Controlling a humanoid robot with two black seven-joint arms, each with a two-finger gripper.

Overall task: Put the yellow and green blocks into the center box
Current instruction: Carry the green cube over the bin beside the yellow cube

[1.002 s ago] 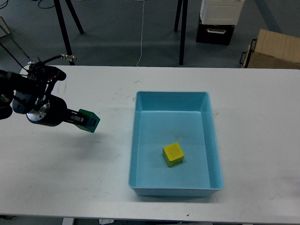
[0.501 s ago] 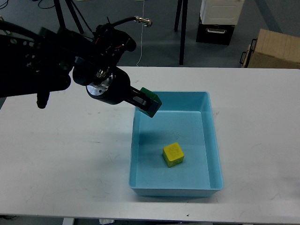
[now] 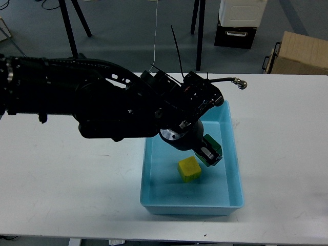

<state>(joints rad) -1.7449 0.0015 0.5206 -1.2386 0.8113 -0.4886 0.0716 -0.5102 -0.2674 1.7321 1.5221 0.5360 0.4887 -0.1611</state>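
Now the green block (image 3: 212, 147), apparently clamped in the left gripper (image 3: 209, 153), is held over the box (image 3: 231, 179) beside the yellow block (image 3: 189, 168), needing release.

I have one view only, from my own head, looking forward and down onto the table (image 3: 61, 184) from fairly close. My left arm (image 3: 77, 105) enters from the left edge, and beyond the table's far edge lies floor (image 3: 128, 46).

1. The left arm (image 3: 77, 105) is big, black and round like a thick tube.
2. Thin black cables (image 3: 177, 48) stick out near its end.
3. One cable has a little silver plug (image 3: 240, 83).
4. The wrist has a shiny silver ring (image 3: 171, 136).
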